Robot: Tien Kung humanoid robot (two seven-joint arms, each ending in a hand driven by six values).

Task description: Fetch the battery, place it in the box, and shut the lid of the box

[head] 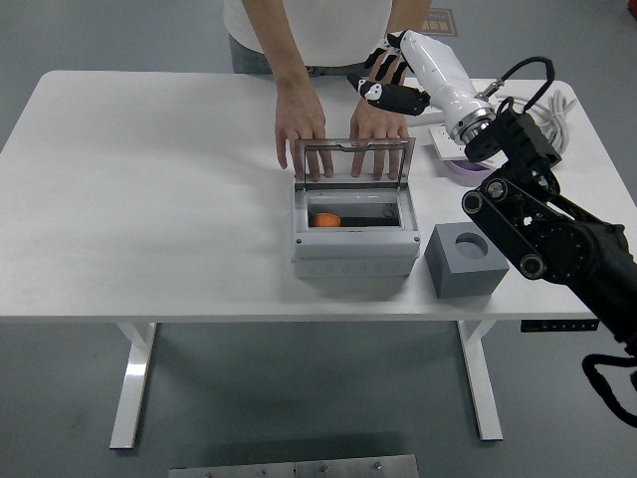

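A grey box (353,244) stands mid-table with its clear lid (353,159) upright at the back. An orange battery (326,220) lies inside at the left. My right hand (386,78) hovers above and behind the lid's right end, fingers spread, holding nothing. It hangs over the person's hand there. The person at the far side rests both hands (301,127) on the table just behind the lid. My left arm is out of view.
A grey block (466,259) with a round hole sits right of the box. Behind it are a purple dish (466,169), a white power strip (445,141) and white cables (557,105). My right arm (537,224) crosses the table's right side.
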